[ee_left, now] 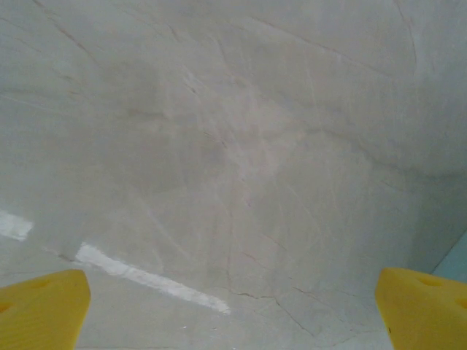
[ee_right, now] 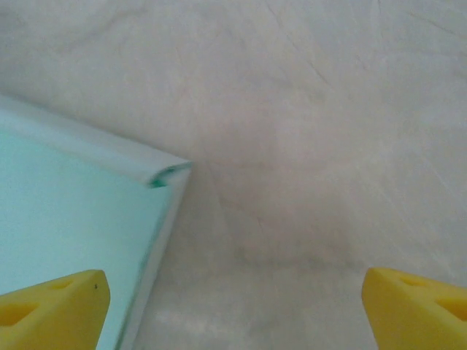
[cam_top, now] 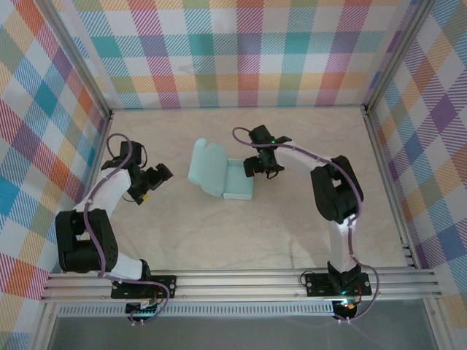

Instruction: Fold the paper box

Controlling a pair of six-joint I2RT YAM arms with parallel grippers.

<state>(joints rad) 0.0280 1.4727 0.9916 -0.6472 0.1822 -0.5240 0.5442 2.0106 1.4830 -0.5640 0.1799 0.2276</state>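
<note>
The paper box [cam_top: 221,179] is pale mint card and lies mid-table as a shallow tray, its lid flap standing up on the left side. My right gripper [cam_top: 260,165] hovers just off the box's right edge, open. In the right wrist view the box's corner [ee_right: 73,211] lies at the left, one yellow fingertip [ee_right: 51,310] over it and the other over bare table, with nothing between them at the right gripper [ee_right: 233,310]. My left gripper [cam_top: 157,175] stands left of the box, apart from it. Its jaws are wide open over bare table at the left gripper [ee_left: 233,310].
The marbled tabletop [cam_top: 241,233] is fenced by plaid walls with metal frame posts. An aluminium rail [cam_top: 241,281] with the arm bases runs along the near edge. A sliver of the mint card [ee_left: 461,257] shows at the right edge of the left wrist view.
</note>
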